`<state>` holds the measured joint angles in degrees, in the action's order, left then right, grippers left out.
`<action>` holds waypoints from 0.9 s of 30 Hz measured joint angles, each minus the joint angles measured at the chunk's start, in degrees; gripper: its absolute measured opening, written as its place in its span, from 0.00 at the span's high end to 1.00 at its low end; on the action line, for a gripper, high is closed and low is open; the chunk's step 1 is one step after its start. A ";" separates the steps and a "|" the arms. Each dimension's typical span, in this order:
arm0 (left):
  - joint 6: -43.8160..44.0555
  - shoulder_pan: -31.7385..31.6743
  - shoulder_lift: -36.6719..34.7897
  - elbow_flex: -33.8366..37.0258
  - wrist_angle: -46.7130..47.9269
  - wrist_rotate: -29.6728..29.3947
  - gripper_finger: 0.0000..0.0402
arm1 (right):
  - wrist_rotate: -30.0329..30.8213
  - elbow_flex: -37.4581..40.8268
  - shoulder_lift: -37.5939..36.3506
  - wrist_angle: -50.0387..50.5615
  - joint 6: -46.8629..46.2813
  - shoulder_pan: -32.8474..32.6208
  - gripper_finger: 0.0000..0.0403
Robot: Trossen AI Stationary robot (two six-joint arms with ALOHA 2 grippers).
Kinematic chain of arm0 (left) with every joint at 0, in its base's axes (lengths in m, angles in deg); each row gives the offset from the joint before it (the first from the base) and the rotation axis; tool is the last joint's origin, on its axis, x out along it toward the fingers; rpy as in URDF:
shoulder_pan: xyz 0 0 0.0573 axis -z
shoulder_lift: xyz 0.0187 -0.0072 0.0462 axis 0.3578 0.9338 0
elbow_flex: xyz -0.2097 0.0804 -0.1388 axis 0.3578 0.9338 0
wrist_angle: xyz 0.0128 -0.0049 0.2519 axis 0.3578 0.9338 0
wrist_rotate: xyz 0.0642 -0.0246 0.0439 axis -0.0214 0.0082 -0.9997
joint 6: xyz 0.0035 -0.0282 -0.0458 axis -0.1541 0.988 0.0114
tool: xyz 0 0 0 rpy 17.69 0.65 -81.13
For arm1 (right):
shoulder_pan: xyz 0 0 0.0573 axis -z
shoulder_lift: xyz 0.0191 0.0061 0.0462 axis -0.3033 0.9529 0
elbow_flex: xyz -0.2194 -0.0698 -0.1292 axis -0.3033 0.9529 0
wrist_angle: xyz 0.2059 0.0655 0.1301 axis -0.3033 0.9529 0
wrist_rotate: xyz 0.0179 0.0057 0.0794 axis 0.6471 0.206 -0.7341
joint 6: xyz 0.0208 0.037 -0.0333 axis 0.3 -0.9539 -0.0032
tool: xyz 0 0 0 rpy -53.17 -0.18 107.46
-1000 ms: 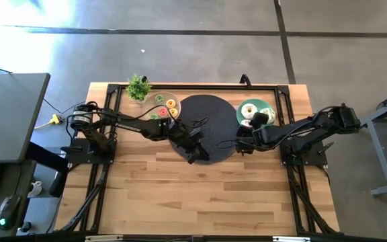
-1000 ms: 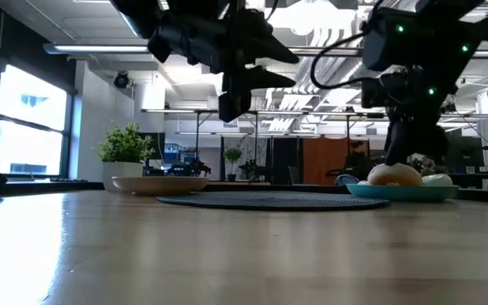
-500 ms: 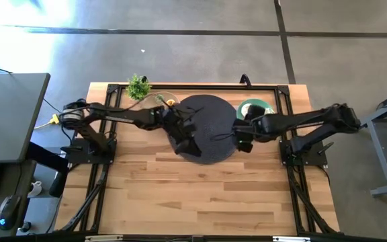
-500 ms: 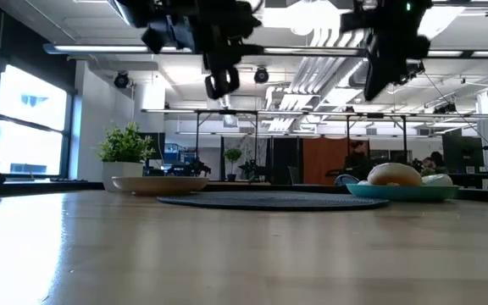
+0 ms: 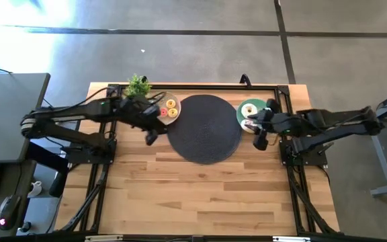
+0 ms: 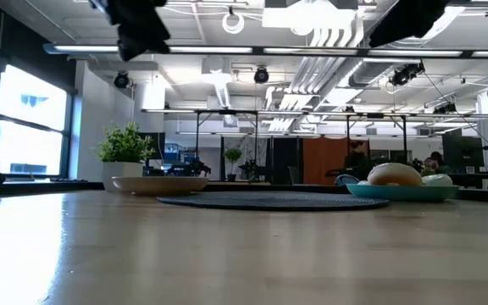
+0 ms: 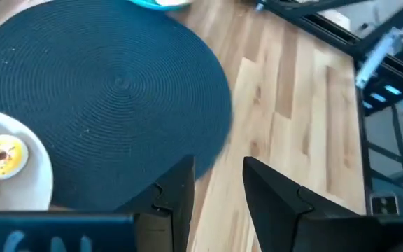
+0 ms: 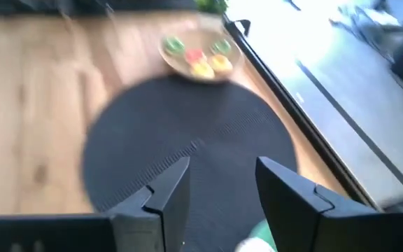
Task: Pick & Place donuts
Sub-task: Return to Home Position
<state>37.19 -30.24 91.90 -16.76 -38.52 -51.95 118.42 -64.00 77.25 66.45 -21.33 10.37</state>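
A beige plate (image 5: pixel 166 107) at the mat's far left holds small donuts: two yellow ones (image 5: pixel 172 103) and a red one (image 5: pixel 164 112). The right wrist view shows green ones there too (image 8: pixel 174 45). A teal plate (image 5: pixel 242 115) at the mat's right holds a white-frosted donut (image 5: pixel 249 109), which also shows in the low view (image 6: pixel 394 174). My left gripper (image 5: pixel 151 136) is open and empty, high over the table near the beige plate. My right gripper (image 5: pixel 261 142) is open and empty, high beside the teal plate.
A big black round mat (image 5: pixel 205 128) lies between the two plates. A small potted plant (image 5: pixel 138 86) stands at the far left corner. A black frame (image 5: pixel 193 86) runs along the table's far edge and sides. Bare wood lies toward the near edge.
My left gripper has gone from over the mat toward the table's left edge and up, ending beside the beige plate. My right gripper has gone from the mat's right rim almost straight up. Both have risen to the top of the low view.
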 joint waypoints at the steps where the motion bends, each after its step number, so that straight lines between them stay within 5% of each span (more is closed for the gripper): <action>1: -0.15 0.00 -2.24 1.40 0.16 0.15 0.70 | -1.01 2.47 -2.20 -2.94 0.86 0.00 0.61; 8: 0.55 -0.09 -20.45 12.59 -0.72 -1.14 0.70 | -4.18 13.67 -15.59 -14.53 3.11 0.02 0.60; 15: 0.81 -0.09 -36.50 27.27 -11.10 1.45 0.70 | -4.78 23.53 -24.99 -24.10 9.18 0.20 0.60; 27: 0.00 -0.09 -52.57 42.44 -22.80 0.34 0.70 | -4.75 35.74 -33.93 -31.99 8.48 0.17 0.60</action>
<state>37.18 -30.33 39.33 25.69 -61.32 -51.61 113.67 -28.26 43.32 34.46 -12.84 10.54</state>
